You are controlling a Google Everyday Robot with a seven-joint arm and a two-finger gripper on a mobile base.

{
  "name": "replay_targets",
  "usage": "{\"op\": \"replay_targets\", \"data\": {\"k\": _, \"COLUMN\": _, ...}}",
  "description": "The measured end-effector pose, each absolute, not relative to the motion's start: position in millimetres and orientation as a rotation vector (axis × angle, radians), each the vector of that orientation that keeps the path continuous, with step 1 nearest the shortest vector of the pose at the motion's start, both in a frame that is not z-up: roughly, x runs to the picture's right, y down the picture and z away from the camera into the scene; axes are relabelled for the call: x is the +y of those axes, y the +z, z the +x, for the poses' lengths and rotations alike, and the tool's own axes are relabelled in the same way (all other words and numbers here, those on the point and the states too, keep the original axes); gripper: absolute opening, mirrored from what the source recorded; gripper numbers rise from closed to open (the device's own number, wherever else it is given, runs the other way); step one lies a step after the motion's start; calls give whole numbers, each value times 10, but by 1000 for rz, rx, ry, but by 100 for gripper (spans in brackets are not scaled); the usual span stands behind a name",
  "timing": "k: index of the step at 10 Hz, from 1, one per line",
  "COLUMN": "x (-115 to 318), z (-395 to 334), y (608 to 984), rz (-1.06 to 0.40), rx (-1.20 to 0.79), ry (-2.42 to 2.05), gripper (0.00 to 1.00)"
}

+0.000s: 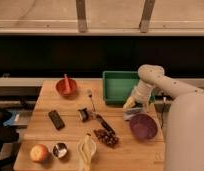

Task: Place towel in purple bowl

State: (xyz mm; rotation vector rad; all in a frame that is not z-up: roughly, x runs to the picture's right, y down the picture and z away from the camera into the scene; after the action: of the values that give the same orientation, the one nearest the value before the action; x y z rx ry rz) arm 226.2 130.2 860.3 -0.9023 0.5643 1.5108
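Towel (134, 114): pale grey bundle directly beneath the gripper (130, 105), lying between the green bin and the purple bowl, just beside the bowl's upper-left rim and outside it. Whether the gripper clasps it or only hangs over it cannot be told.

Wooden table (45, 131): light plank top that bears every item below.

Robot arm (162, 86): white, entering from the right and bent down past the bin's front right corner, with the gripper low over the table.

Green bin (116, 85): rectangular, at the far edge, right of centre.

Purple bowl (143, 127): near the right edge, in front of the bin.

Red bowl (65, 88): far side, left of centre, with a reddish item standing in it (kind not discernible).

Banana (86, 149): pale yellow, at the front edge, centre.

Dark red cluster (106, 138): just right of the banana.

Black slab (56, 119): flat, left of centre.

Round fruit (38, 152): orange-red, front left corner.

Metal cup (59, 149): just beside the fruit.
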Motion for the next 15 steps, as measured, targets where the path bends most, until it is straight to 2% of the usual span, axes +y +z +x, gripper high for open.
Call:
{"op": "replay_targets", "data": {"k": 2, "x": 1361, "z": 2252, "y": 8663, "rz": -939, "rx": 570, "ry": 1511, "gripper": 78}}
{"op": "replay_targets", "data": {"k": 8, "x": 1390, "z": 2288, "y": 8560, "rz": -928, "rx": 576, "ry": 1541, "gripper": 21}}
{"op": "replay_targets", "data": {"k": 9, "x": 1378, "z": 2302, "y": 8537, "rz": -918, "rx": 581, "ry": 1552, "gripper": 15}}
{"op": "replay_targets", "data": {"k": 12, "x": 1280, "z": 2277, "y": 8402, "rz": -877, "rx": 583, "ry": 1578, "gripper": 14}}
{"op": "replay_targets", "data": {"k": 15, "x": 1012, "z": 2203, "y": 8062, "rz": -843, "rx": 530, "ry": 1590, "gripper": 14}}
